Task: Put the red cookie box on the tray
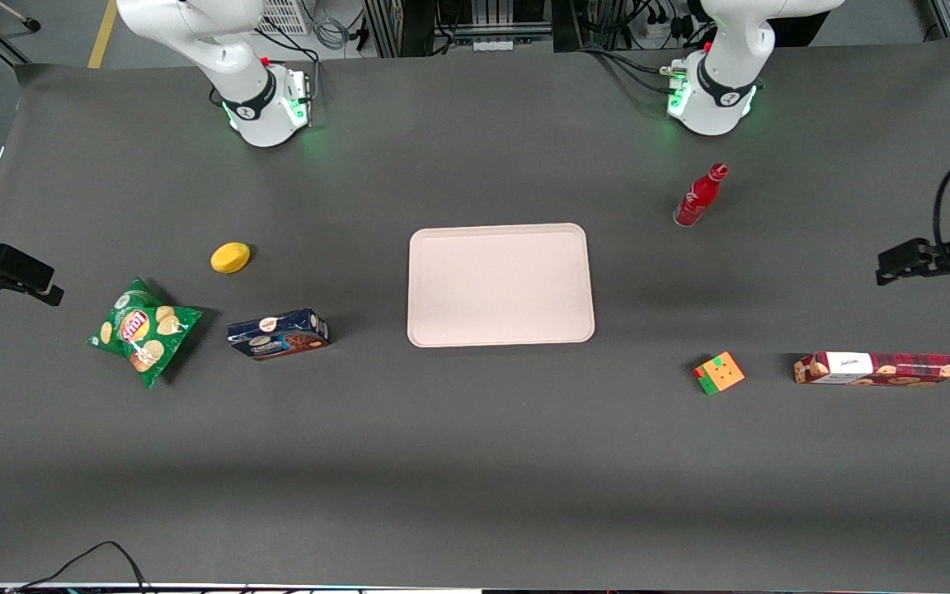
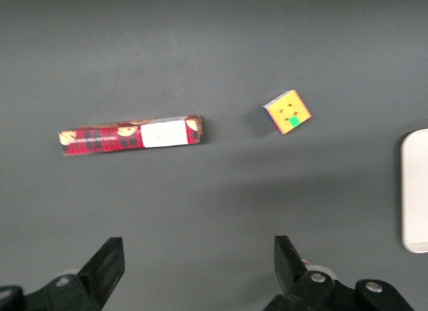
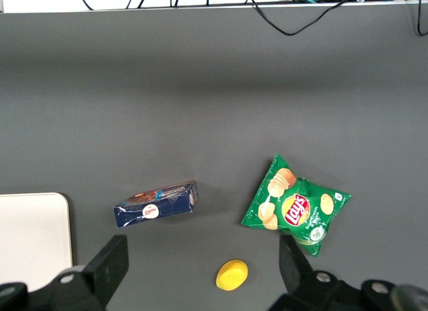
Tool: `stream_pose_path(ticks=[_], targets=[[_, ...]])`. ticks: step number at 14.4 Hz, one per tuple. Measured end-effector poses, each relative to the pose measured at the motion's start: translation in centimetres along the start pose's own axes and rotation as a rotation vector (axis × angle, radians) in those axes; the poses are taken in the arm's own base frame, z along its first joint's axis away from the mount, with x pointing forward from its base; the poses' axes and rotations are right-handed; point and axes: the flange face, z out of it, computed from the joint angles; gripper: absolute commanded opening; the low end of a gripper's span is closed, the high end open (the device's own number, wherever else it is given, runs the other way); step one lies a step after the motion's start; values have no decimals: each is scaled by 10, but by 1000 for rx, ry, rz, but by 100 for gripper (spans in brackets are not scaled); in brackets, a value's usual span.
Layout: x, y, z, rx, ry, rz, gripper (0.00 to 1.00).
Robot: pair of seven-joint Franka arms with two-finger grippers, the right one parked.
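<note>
1. The red cookie box lies flat on the dark tabletop toward the working arm's end, its long side running along the table's length, white label panel showing.
2. The tray sits in the middle of the tabletop, with nothing on it, well apart from the red cookie box.
3. A puzzle cube rests between the tray and the red cookie box, near the box's labelled end and not touching it.
4. The left gripper hangs in the air above the tabletop near the table's edge, farther from the front camera than the red cookie box. Its jaws are spread wide and hold nothing; in the wrist view the box and cube lie apart from the fingertips.
5. A red bottle stands upright close to the working arm's base.
6. Toward the parked arm's end lie a blue cookie box, a green chip bag and a lemon.
</note>
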Motion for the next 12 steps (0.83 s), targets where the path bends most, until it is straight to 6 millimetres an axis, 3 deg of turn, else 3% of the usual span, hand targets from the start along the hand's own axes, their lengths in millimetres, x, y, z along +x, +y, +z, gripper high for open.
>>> stream_pose_path(ticks=[7, 12], targets=[[17, -82, 52, 23, -20, 259, 100], [32, -119, 121, 8, -66, 803, 100]])
